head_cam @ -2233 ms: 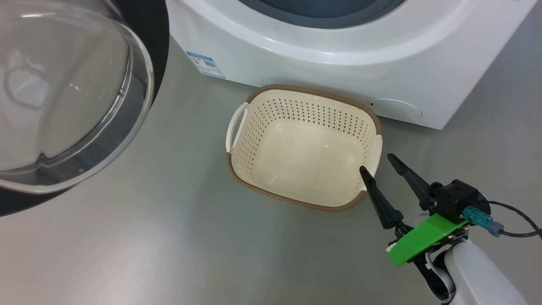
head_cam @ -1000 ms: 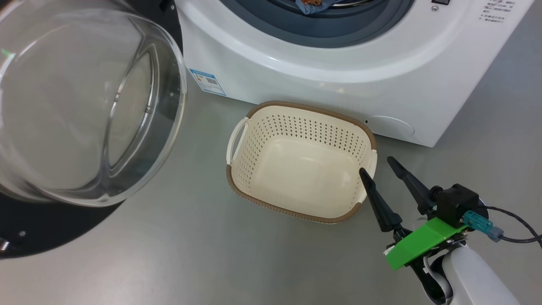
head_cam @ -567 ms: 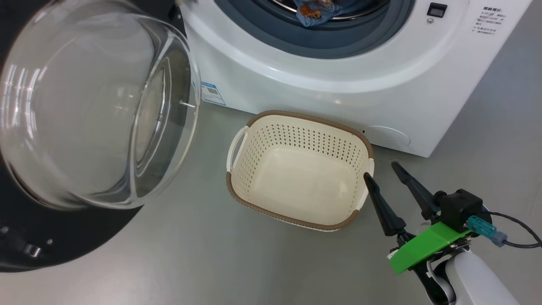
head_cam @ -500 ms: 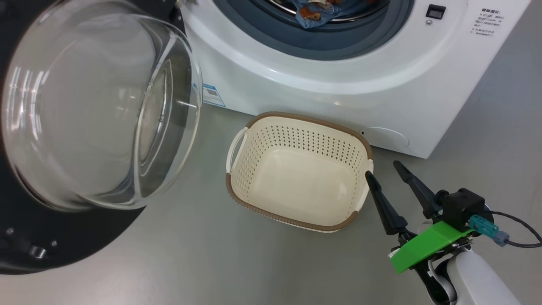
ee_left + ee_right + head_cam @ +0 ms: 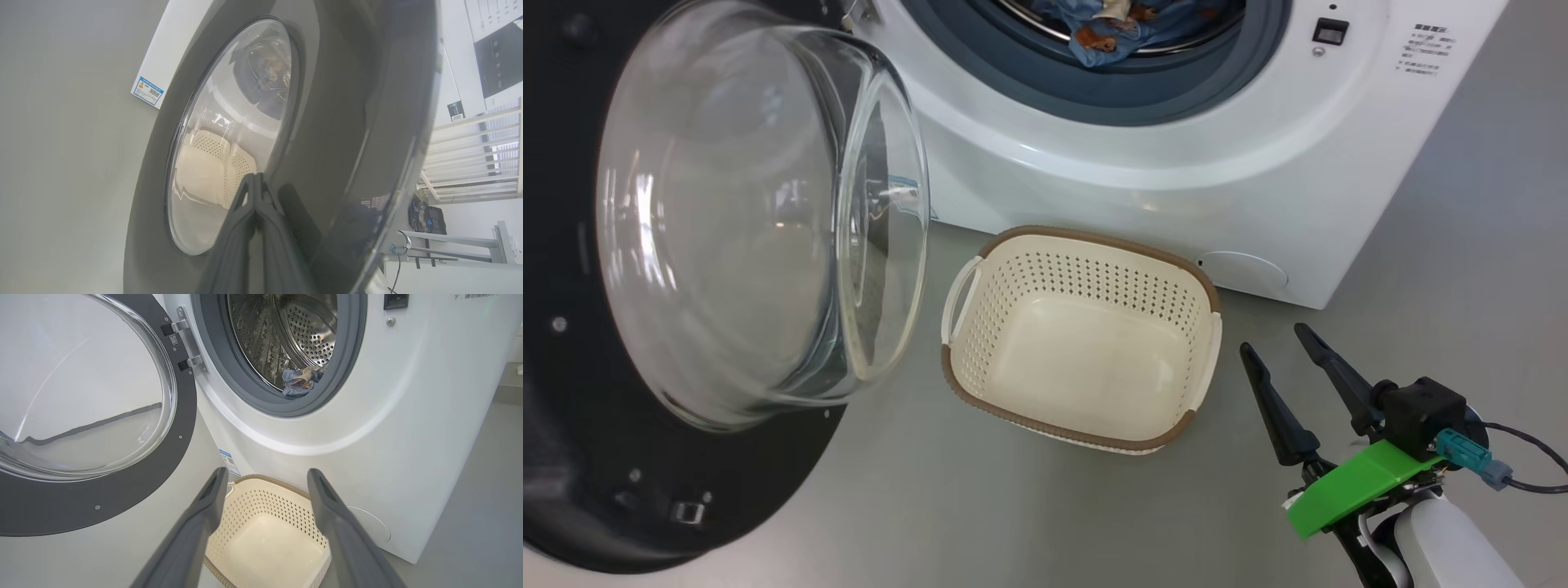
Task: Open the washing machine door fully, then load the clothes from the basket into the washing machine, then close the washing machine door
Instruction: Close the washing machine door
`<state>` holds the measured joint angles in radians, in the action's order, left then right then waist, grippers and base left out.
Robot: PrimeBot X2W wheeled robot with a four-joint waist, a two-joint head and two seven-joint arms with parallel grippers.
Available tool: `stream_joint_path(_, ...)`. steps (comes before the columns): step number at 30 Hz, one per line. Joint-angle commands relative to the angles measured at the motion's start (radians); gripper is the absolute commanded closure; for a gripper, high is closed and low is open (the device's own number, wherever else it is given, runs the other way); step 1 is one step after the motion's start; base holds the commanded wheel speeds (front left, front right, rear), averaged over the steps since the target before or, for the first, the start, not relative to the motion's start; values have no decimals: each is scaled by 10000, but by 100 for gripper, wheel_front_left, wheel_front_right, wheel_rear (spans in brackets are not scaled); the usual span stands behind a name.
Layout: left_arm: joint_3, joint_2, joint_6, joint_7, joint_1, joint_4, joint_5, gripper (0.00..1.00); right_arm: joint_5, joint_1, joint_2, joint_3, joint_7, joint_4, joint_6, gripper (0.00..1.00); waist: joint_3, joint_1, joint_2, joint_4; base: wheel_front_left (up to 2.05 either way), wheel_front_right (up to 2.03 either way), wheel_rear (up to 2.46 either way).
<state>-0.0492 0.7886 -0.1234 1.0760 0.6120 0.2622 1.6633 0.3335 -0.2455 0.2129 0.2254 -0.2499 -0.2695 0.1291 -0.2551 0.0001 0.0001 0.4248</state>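
Observation:
The washing machine (image 5: 1143,171) stands at the top with its drum open and the clothes (image 5: 1111,33) lying at the drum's front. The washing machine door (image 5: 743,237) hangs at the left, partly swung in, its glass bowl facing the basket (image 5: 1094,238), which is empty. My right gripper (image 5: 1272,339) is open just right of the basket, holding nothing. In the right wrist view my right gripper (image 5: 267,473) looks over the basket (image 5: 269,498) toward the clothes (image 5: 300,380). My left gripper (image 5: 255,175) is shut, tips at the door's (image 5: 335,122) black outer face beside the window.
Grey floor (image 5: 980,506) spreads in front of the machine and around the basket. The door's hinge (image 5: 186,343) sits at the opening's left side. A white railing and dark equipment (image 5: 425,212) lie beyond the door's edge.
The door has swung toward the machine, its glass bowl now hiding the label sticker. The head view has tilted up, showing more of the drum. My right gripper stays open beside the basket.

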Motion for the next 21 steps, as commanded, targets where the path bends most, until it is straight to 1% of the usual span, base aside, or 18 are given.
stream_joint_path(1,-464,525,-73,168,38,-493,119,100,-174,141,-65,160,-119,281,16,0,44,-1,-1,-104,0,0,0)
stream_joint_path(11,-560,103,-73,566,-114,-1646,141,100,-193,359,-148,-49,-119,348,16,0,206,-1,-1,-624,0,0,0)
stream_joint_path(16,-479,-177,-73,694,-32,-2156,12,100,-218,454,-217,-195,-119,412,16,0,234,-1,-1,-1001,0,0,0)
stream_joint_path(21,-396,-451,-73,723,160,-2362,-142,100,-252,496,-284,-270,-119,472,16,0,250,-1,-1,-1457,0,0,0)
